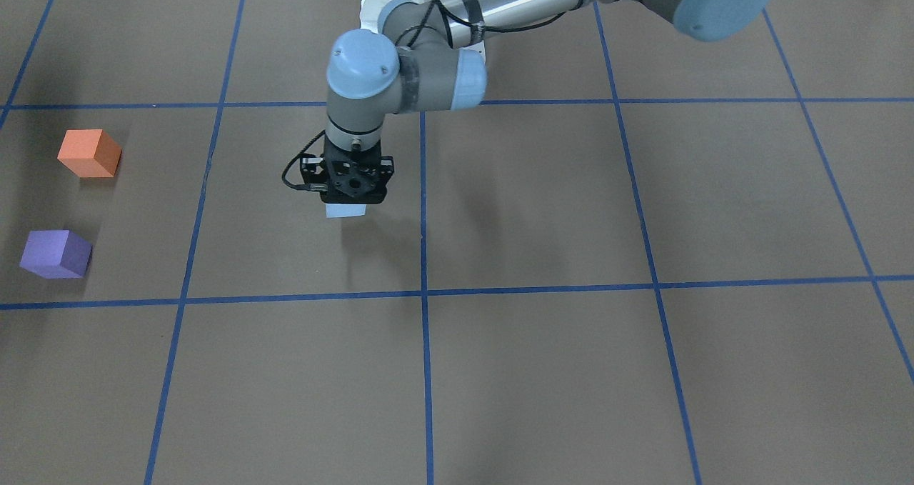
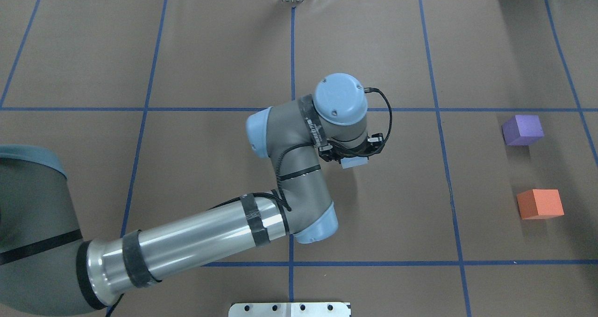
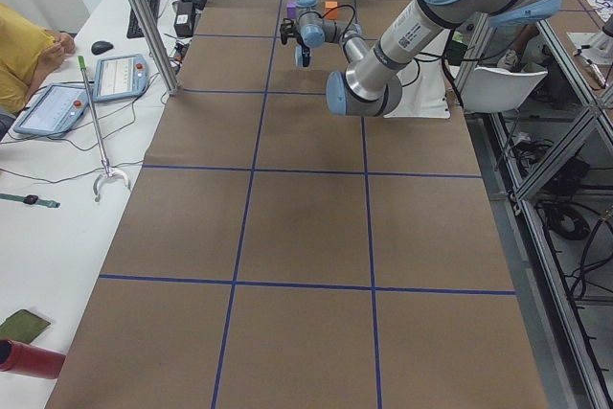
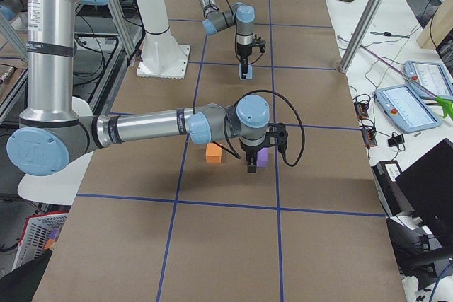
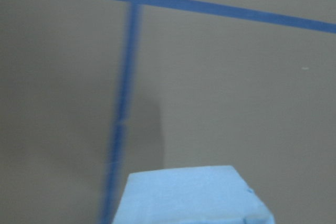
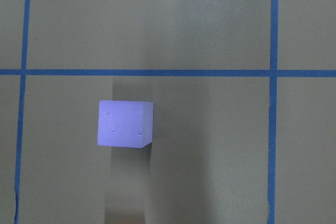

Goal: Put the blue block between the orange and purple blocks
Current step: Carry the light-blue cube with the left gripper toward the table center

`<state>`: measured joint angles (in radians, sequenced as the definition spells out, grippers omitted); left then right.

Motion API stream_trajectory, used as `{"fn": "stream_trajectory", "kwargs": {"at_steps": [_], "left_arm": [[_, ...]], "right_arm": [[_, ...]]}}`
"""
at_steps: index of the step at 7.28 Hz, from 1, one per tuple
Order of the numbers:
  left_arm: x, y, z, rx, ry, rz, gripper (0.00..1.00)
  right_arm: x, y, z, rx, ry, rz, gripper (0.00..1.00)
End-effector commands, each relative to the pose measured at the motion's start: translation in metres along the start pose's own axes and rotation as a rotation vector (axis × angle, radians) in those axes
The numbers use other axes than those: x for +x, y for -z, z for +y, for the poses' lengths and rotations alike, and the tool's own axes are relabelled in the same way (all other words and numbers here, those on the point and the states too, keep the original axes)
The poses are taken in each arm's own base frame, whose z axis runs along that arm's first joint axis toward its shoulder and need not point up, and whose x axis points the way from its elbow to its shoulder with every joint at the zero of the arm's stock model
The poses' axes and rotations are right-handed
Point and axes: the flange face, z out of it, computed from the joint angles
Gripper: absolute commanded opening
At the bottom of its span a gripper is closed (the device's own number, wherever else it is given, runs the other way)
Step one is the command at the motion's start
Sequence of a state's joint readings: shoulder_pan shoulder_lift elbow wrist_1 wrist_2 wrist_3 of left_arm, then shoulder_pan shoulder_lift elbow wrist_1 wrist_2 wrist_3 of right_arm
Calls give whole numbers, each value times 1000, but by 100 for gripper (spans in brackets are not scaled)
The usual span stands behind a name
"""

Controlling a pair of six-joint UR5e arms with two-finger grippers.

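Observation:
My left gripper (image 2: 352, 158) is shut on a light blue block (image 1: 345, 211) and holds it above the table near the middle; the block fills the bottom of the left wrist view (image 5: 189, 195). The orange block (image 2: 539, 204) and the purple block (image 2: 522, 130) sit apart from each other at the table's right end, with a gap between them. The purple block also shows in the right wrist view (image 6: 125, 124). My right gripper (image 4: 250, 167) shows only in the exterior right view, in front of these two blocks; I cannot tell if it is open or shut.
Blue tape lines (image 2: 293, 51) divide the brown table into squares. A metal mounting plate (image 2: 289, 309) sits at the near edge. An aluminium post (image 3: 144, 21), tablets (image 3: 120, 74) and a person's arm are beside the table on the operators' side.

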<state>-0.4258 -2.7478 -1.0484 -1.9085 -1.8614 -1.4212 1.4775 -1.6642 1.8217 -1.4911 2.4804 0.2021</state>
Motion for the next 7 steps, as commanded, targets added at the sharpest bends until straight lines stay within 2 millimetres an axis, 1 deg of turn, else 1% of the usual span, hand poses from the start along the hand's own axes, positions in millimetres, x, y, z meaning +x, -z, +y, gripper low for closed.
{"fn": "stream_trajectory", "kwargs": {"at_steps": [1,2,3,4,6,7], "left_arm": [[50,-13,33,41,-19,-15,15],[60,-20,36,45,-20,-36,54],[62,-21,35,44,-22,-41,59],[61,-25,40,52,-30,-47,63],[60,-31,48,53,-43,-55,70],[60,-35,54,47,-60,-62,71]], "right_arm": [[-7,5,3,22,31,-4,100],[-6,5,4,31,40,6,100],[-3,3,6,26,34,5,100],[-1,1,8,24,33,2,100],[-2,3,7,29,40,6,100],[-5,4,6,34,50,3,100]]}}
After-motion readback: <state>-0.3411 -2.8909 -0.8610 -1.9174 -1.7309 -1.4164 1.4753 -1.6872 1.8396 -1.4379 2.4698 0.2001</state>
